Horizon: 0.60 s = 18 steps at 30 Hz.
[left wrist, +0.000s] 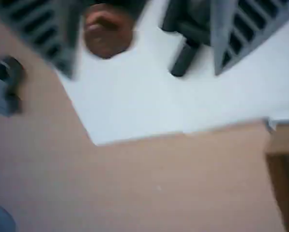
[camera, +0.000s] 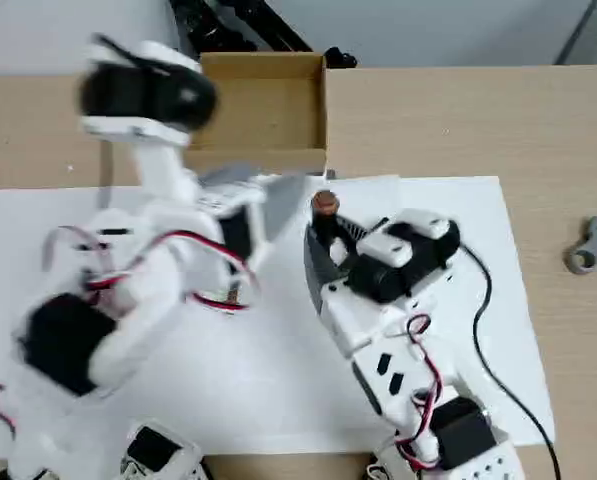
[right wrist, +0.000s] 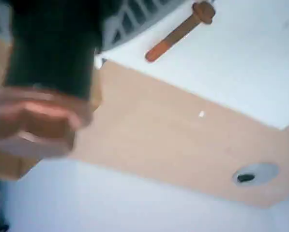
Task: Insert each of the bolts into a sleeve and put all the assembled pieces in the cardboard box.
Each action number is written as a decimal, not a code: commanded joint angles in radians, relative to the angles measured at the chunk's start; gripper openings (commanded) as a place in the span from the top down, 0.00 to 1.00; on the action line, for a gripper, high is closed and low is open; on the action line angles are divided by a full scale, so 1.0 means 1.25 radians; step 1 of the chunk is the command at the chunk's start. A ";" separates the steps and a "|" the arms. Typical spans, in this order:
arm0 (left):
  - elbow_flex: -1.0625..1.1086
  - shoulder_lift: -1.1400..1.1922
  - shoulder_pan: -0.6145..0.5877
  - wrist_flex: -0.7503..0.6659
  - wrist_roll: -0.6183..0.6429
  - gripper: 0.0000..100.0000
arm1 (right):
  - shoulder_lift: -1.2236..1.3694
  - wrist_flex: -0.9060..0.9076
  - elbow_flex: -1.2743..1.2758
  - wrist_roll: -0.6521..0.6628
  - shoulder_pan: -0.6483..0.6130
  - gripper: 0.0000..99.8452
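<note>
In the high view my right gripper (camera: pixel 323 228) stands near the white sheet's far edge, shut on a black sleeve (camera: pixel 325 226) that has an orange bolt head (camera: pixel 324 203) at its top. The right wrist view shows that sleeve (right wrist: pixel 52 53) and bolt head (right wrist: pixel 35 123) close up. A loose orange bolt (right wrist: pixel 180 31) lies on the paper beyond it. My left gripper (camera: pixel 268 205) hovers just left of the held piece, with its grey fingers (left wrist: pixel 42 29) spread open and nothing between them. Past them I see the bolt head (left wrist: pixel 108 34). The cardboard box (camera: pixel 268 100) sits at the back.
A white paper sheet (camera: pixel 278 380) covers the middle of the wooden table (camera: pixel 458 120). A small grey metal part (camera: pixel 590 243) lies on bare wood at the right, also seen as the grey part (left wrist: pixel 6 84) from the left wrist. A round hole (right wrist: pixel 253 174) marks the tabletop.
</note>
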 commanded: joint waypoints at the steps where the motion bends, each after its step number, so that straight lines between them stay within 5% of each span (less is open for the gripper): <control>1: -0.046 -0.010 -0.061 0.002 -0.097 0.99 | 0.139 -0.047 -0.164 -0.006 0.009 1.00; 10: -0.048 -0.010 -0.184 0.104 -0.136 1.00 | 0.603 -0.310 -0.371 -0.007 0.088 1.00; 18: -0.014 -0.010 -0.303 0.168 -0.217 1.00 | 0.972 -0.377 -0.620 -0.010 0.104 1.00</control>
